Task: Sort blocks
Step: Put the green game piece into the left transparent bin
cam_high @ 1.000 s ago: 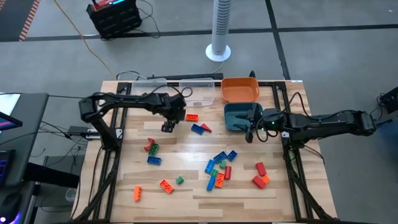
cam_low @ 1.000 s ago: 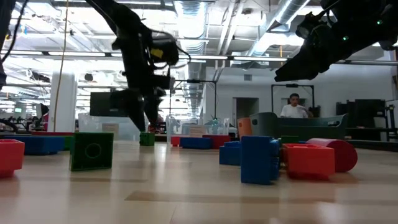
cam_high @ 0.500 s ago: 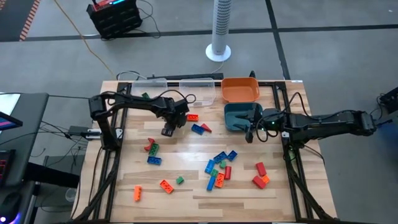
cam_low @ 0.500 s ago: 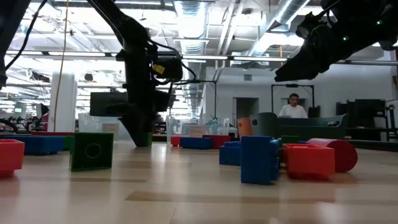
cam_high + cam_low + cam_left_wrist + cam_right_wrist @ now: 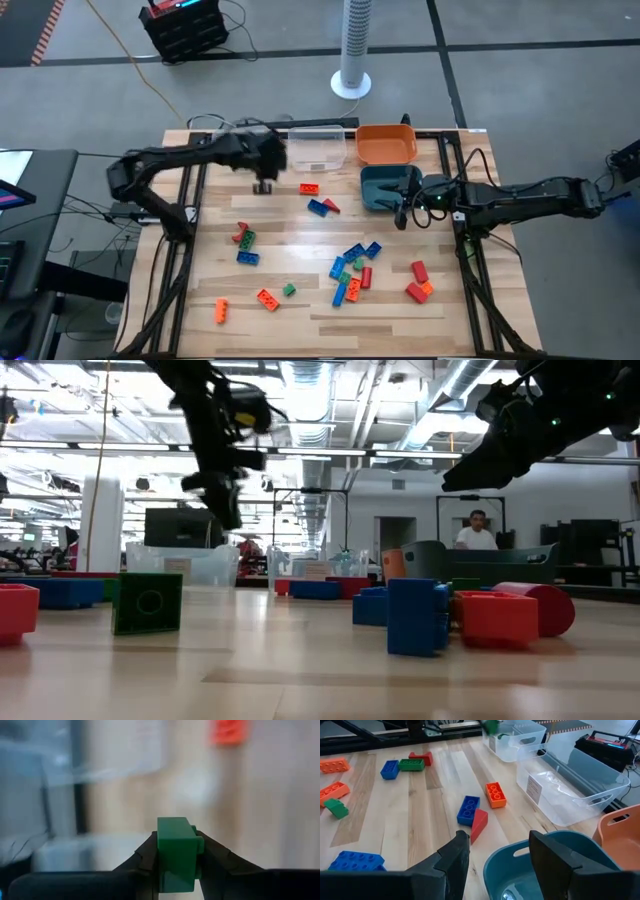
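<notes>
Up in the high view's upper left, left gripper (image 5: 176, 857) clamped on a green block (image 5: 175, 853) above the table (image 5: 300, 305) beside the clear bins (image 5: 318, 150); right gripper (image 5: 496, 851) parted, empty, over the teal bin (image 5: 547, 862).

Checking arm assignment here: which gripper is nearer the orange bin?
Right. The right gripper hangs open over the teal bin, just in front of the orange bin. The left gripper, holding a green block, is across the table by the clear bins.
</notes>
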`<act>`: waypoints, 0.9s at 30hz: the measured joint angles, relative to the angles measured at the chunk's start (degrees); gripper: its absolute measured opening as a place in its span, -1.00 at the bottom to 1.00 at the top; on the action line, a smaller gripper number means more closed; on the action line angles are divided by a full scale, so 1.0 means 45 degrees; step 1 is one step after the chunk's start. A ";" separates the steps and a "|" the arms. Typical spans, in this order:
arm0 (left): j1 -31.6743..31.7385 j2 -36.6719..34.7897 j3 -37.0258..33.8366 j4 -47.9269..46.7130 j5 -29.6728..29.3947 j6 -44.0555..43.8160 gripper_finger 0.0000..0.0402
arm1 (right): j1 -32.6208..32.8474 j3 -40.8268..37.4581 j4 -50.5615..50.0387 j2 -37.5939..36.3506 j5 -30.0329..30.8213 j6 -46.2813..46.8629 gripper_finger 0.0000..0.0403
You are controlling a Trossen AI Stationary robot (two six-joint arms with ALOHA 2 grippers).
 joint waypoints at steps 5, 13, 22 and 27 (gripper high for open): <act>0.2911 -0.0463 -0.0258 -0.0604 -0.0172 -0.0449 -0.59 | 0.0123 0.0000 0.0038 0.0000 0.0000 0.0035 0.05; 0.5360 0.1104 -0.0703 -0.0600 -0.0283 -0.0194 -0.59 | 0.0460 0.0000 0.0059 0.0000 0.0005 0.0174 0.05; 0.5822 0.2205 -0.0715 -0.0515 -0.1500 -0.0574 -0.38 | 0.0528 0.0000 0.0073 0.0000 0.0016 0.0231 0.05; 0.5775 0.1652 -0.0631 -0.0613 -0.1546 -0.0542 0.11 | 0.0529 0.0000 0.0115 0.0000 0.0019 0.0232 0.05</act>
